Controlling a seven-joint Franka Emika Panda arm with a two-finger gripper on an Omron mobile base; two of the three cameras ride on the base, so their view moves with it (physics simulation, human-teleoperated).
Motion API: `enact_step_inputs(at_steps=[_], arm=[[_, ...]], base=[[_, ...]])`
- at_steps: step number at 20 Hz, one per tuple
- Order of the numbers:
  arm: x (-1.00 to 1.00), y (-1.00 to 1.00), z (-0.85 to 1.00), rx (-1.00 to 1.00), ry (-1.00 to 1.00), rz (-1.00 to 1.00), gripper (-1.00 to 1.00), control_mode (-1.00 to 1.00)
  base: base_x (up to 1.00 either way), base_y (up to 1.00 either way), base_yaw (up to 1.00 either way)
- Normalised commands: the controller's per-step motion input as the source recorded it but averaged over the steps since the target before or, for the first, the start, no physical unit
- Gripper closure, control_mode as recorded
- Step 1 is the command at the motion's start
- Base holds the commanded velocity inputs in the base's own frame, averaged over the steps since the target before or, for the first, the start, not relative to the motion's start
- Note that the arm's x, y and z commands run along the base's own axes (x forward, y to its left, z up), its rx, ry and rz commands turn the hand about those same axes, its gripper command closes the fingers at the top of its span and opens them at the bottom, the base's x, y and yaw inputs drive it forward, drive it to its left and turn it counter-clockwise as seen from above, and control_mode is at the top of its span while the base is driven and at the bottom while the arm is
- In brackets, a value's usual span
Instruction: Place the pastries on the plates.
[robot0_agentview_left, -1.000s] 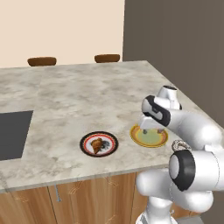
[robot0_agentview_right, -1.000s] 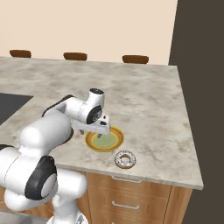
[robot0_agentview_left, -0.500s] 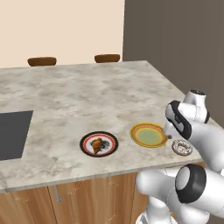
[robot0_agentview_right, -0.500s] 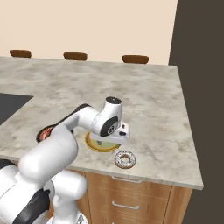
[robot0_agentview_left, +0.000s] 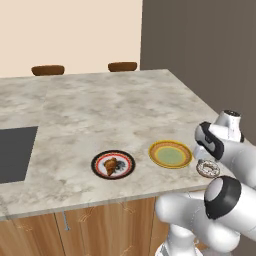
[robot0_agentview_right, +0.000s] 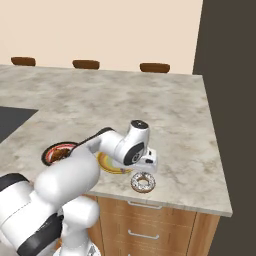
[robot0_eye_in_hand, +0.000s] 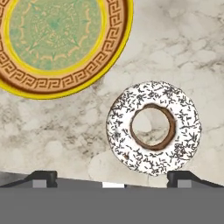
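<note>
Here's the gripper (robot0_eye_in_hand: 113, 177), poised right above the counter near its front corner, fingertips (robot0_eye_in_hand: 41, 177) spread well apart with nothing between them. Empty hand, folks. In the hand view the doughnut (robot0_eye_in_hand: 153, 127) lies flat on the marble at about two o'clock from the gripper's midpoint, nearer one fingertip than the other, so it is not centred in the jaws. White icing, dark sprinkles, brown inner ring.

Up at eleven o'clock from the doughnut sits the yellow-rimmed plate (robot0_eye_in_hand: 114, 43), pale green centre, bare, just beside the pastry but not touching it. From the left base view, the doughnut (robot0_agentview_left: 208, 168) lies at four o'clock of that yellow-rimmed plate (robot0_agentview_left: 170, 154), close to the counter's front edge.

Further out, at nine o'clock of the yellow one, the black-rimmed plate (robot0_agentview_left: 113, 164) already carries the croissant (robot0_agentview_left: 110, 165). So by my reading, one pastry is home and the doughnut is the job in hand: this looks like the line-up before the grab. The next move, I'd say, calls for shifting sideways to centre the jaws over the ring, dropping down, and closing across it or on one side of it.

The marble counter (robot0_agentview_left: 100, 110) is a wide beige-grey island with wooden drawers below; a dark cooktop (robot0_agentview_left: 15, 152) sits at the far left, brown stool tops (robot0_agentview_right: 154, 67) peek over the far edge, beige wall beyond, dark wall to the right.
</note>
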Motion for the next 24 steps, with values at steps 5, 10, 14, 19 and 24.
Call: enact_step_inputs(at_steps=[5,10,14,19,24], arm=[[0.12,0.0,-0.25,0.0,0.03,-0.05,-1.0,-1.0],[0.18,-0.05,-0.22,0.0,0.03,0.01,-1.0,-1.0],[0.12,-0.02,-0.47,0.0,0.04,0.04,-1.0,-1.0],[0.12,-0.03,-0.45,0.05,0.0,0.12,-1.0,-1.0],[0.0,-0.13,-0.57,0.08,-0.01,0.19,-1.0,-1.0]], base=[[0.0,0.0,0.0],[0.0,0.0,0.0],[0.0,0.0,0.0],[0.0,0.0,0.0],[0.0,0.0,0.0]])
